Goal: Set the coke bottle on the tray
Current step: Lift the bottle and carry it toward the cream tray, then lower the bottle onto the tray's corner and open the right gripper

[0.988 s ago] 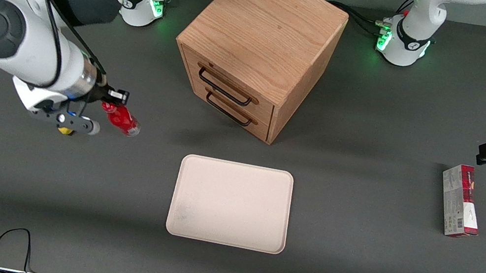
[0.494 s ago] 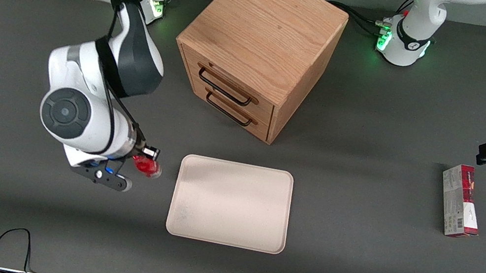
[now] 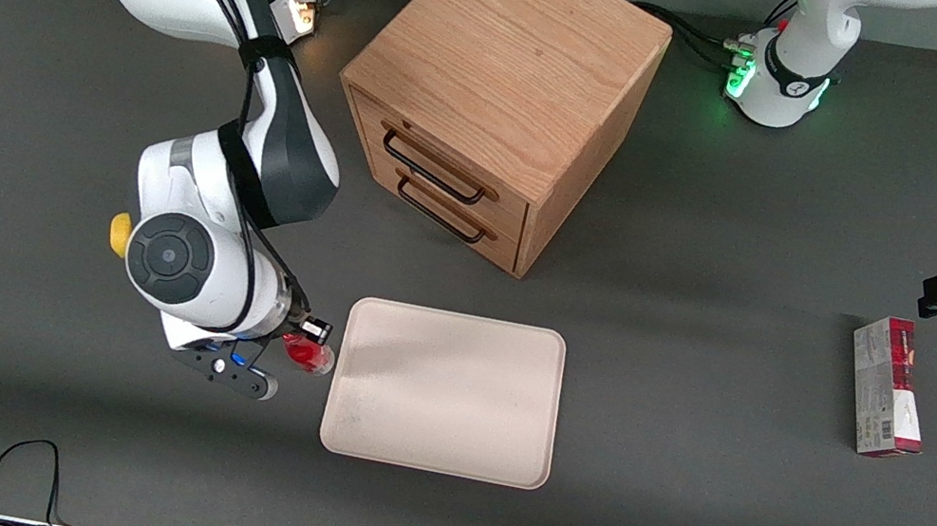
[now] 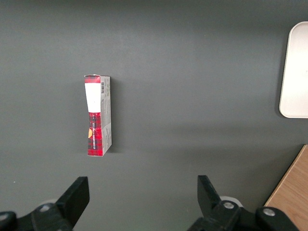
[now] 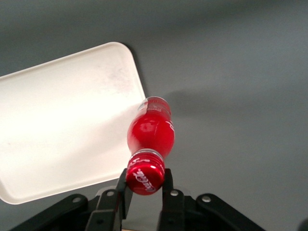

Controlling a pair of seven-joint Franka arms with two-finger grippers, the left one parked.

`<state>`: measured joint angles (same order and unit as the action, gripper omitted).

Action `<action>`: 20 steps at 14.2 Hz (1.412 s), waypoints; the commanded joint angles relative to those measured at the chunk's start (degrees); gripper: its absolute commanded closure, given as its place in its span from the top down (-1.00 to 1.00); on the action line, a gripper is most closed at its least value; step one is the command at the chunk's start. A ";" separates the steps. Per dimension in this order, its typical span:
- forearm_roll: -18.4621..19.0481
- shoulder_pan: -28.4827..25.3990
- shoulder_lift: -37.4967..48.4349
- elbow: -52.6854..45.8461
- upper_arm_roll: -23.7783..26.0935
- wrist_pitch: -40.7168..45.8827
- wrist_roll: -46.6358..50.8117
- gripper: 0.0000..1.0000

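My right gripper (image 3: 308,339) is shut on the coke bottle (image 3: 309,354), a small red bottle with a red cap and clear base. It holds the bottle by its cap end above the table, just beside the cream tray's (image 3: 446,391) short edge at the working arm's end. In the right wrist view the bottle (image 5: 150,133) hangs from the gripper (image 5: 144,185), its clear base over the tray's (image 5: 62,120) rim near a rounded corner. The tray lies flat with nothing on it.
A wooden drawer cabinet (image 3: 498,95) stands farther from the front camera than the tray. A yellow lemon-like object (image 3: 119,232) peeks out beside my arm. A red-and-white carton box (image 3: 887,386) lies toward the parked arm's end, also in the left wrist view (image 4: 98,115).
My right gripper has carried the bottle toward the front camera and toward the tray, from near the lemon to the tray's edge. The lemon has come into view.
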<state>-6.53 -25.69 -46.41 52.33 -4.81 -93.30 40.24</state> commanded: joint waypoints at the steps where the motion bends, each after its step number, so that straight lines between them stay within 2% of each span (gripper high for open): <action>1: -1.12 0.29 -0.96 -2.85 1.91 0.31 4.04 -1.00; 7: -1.03 0.03 -2.70 -3.11 3.58 -0.56 6.86 -1.00; 20: -1.03 1.17 -9.40 -6.71 3.49 -11.72 8.70 -1.00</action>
<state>-6.54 -24.66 -54.17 48.61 -1.55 -103.81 46.89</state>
